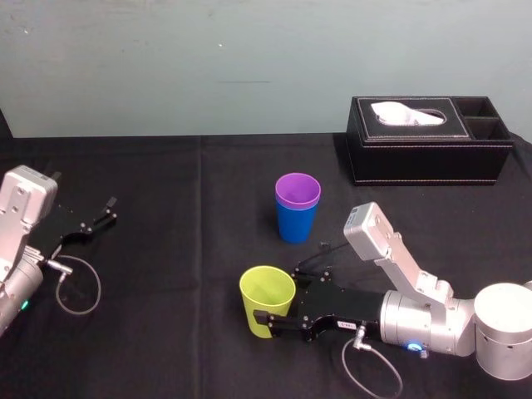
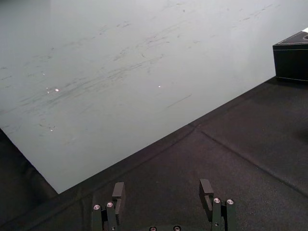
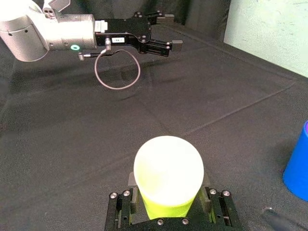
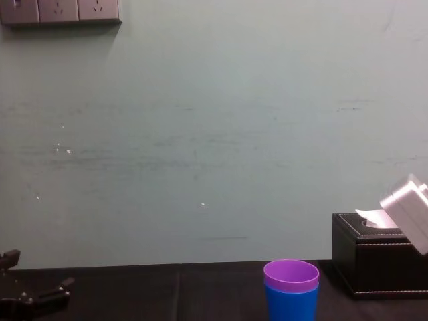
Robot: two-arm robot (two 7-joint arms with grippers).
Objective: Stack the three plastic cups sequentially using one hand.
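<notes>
Two cups are already sitting nested mid-worktop (image 1: 166,332), the purple cup (image 1: 298,191) inside the blue cup (image 1: 295,223), so we are working on the third. The yellow-green cup (image 1: 268,301) is standing upright nearer the robot, between the fingers (image 3: 126,204) of the right gripper (image 3: 168,197), which are clamping its lower sides. We are judging it best to lift straight up, clear the purple rim, then lower it centred. The left gripper (image 2: 163,190) is idling spread open at far left.
</notes>
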